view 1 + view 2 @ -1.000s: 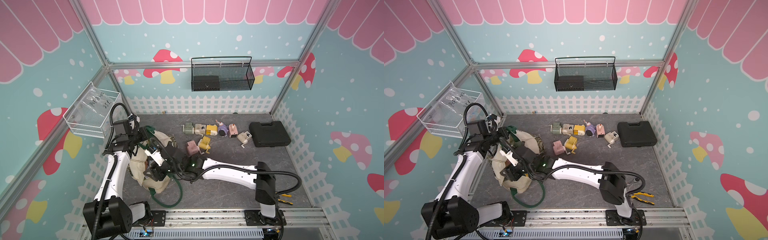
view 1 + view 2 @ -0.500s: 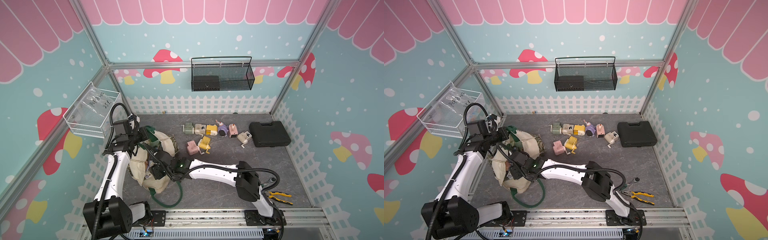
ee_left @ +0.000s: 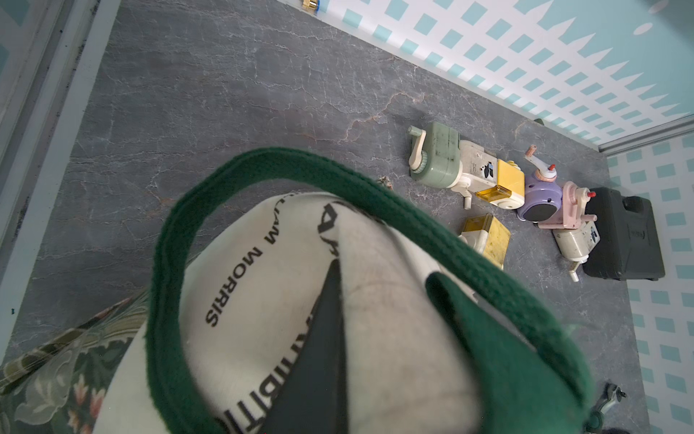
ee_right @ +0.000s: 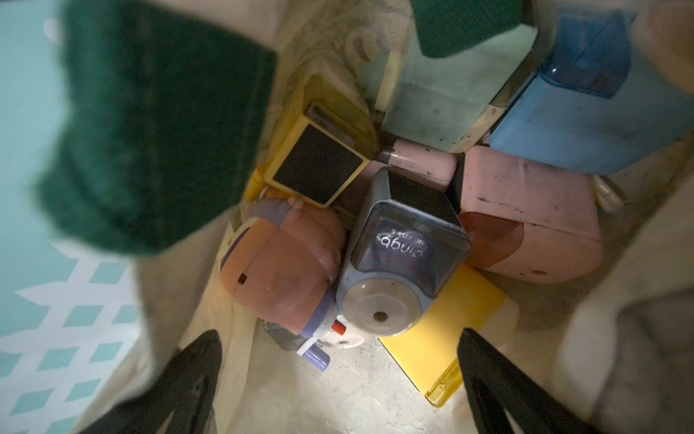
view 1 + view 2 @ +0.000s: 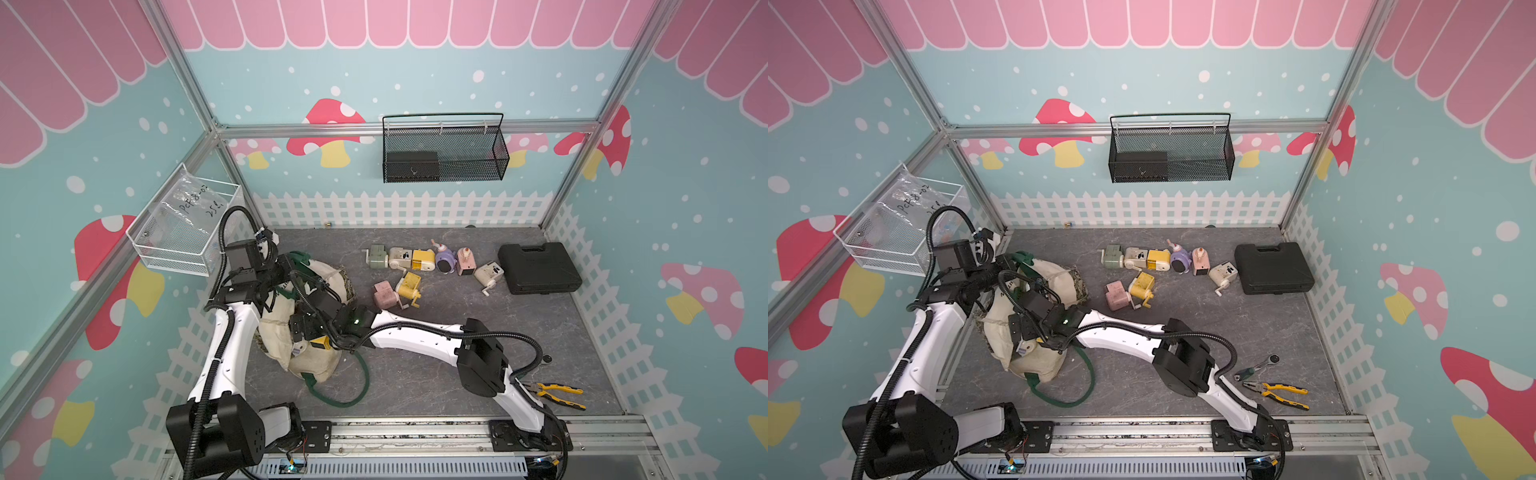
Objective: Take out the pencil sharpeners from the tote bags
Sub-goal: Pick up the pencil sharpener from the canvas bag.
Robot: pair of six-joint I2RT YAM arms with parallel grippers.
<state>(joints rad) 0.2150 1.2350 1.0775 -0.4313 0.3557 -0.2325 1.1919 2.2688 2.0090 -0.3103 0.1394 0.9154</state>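
The tote bag (image 5: pixel 311 365) slumps on the grey mat (image 5: pixel 415 374) at my left. My left gripper (image 5: pixel 289 268) is clamped on its canvas rim beside the green handle (image 3: pixel 263 161). My right gripper (image 4: pixel 338 375) hangs in the bag's mouth, jaws spread wide, over pencil sharpeners (image 4: pixel 405 255) packed inside; eight more lie out on the mat

Both top views: bright, even light, only soft shadows under the arms (image 5: pixel 415 336) on the grey worktop (image 5: pixel 415 395), wide-angle stretch toward the corners. Left wrist view: distant pencil sharpeners (image 3: pixel 484 173) crisp, green strap (image 3: pixel 163 270) near the lens soft. Right wrist view: dim inside the tote bag (image 4: pixel 338 398), strap a heavy smear, right claw (image 4: pixel 338 334) fingers (image 4: pixel 187 379) dark and blurred. That pale glow on the bag floor is possibly light through the canvas.
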